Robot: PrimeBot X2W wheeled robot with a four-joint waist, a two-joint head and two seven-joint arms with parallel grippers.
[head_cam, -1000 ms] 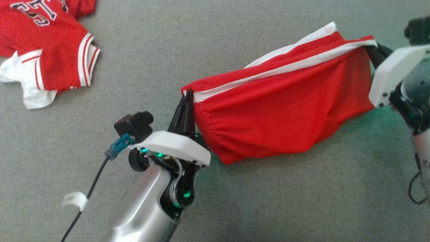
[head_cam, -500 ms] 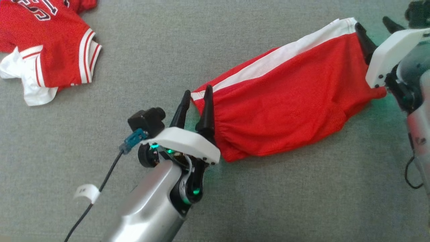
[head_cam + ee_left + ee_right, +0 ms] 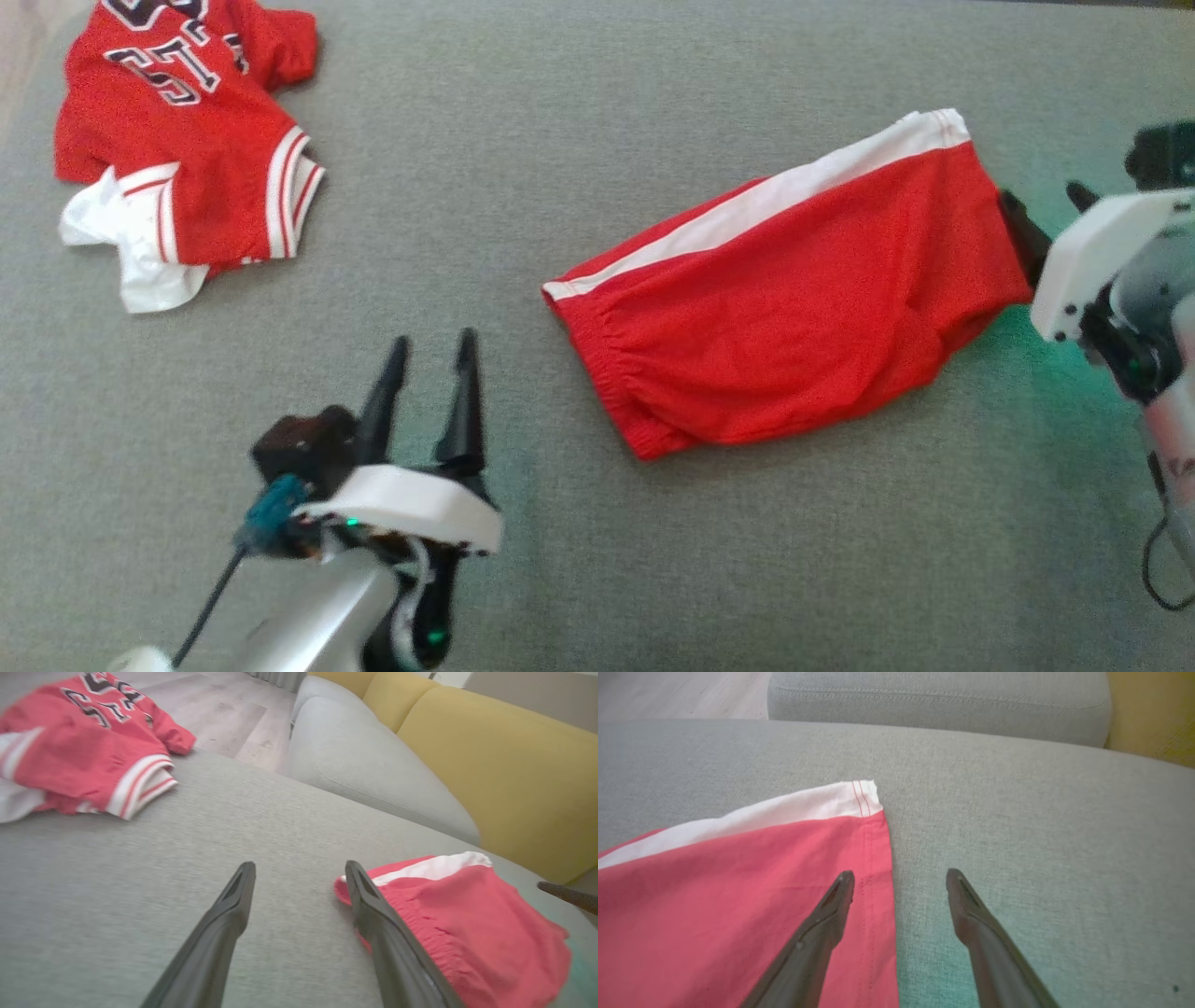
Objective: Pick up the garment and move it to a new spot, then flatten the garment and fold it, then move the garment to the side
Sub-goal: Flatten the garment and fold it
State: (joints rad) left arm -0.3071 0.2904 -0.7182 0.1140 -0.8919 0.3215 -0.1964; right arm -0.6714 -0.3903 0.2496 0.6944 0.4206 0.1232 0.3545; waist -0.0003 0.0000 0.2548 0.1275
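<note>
Biggest thing here is the grey seat cushion (image 3: 597, 140), a tight woven upholstery that's flat and a bit grippy-looking. The red shorts (image 3: 784, 317) lie on it right of centre, slanted, with the elastic waistband (image 3: 607, 373) gathered at the lower-left end and the white side stripe (image 3: 747, 210) running along the top edge. The fabric looks thin and slick, sports-mesh kind of stuff, and it's puffed up in the middle rather than flat. A crumpled red jersey (image 3: 177, 159) sits well apart in the far left corner.

I'd say the move-to-a-new-spot part is done and flattening comes next.

The right gripper (image 3: 1040, 193) sits at the hem end, fingers spread, one over the red cloth and one over the cushion, pinching nothing. The left gripper (image 3: 433, 338) is spread wide too, empty, off to the left of the waistband. Next move probably calls for low pinches on both ends and a gentle outward pull, since this cloth will slide and bunch.
</note>
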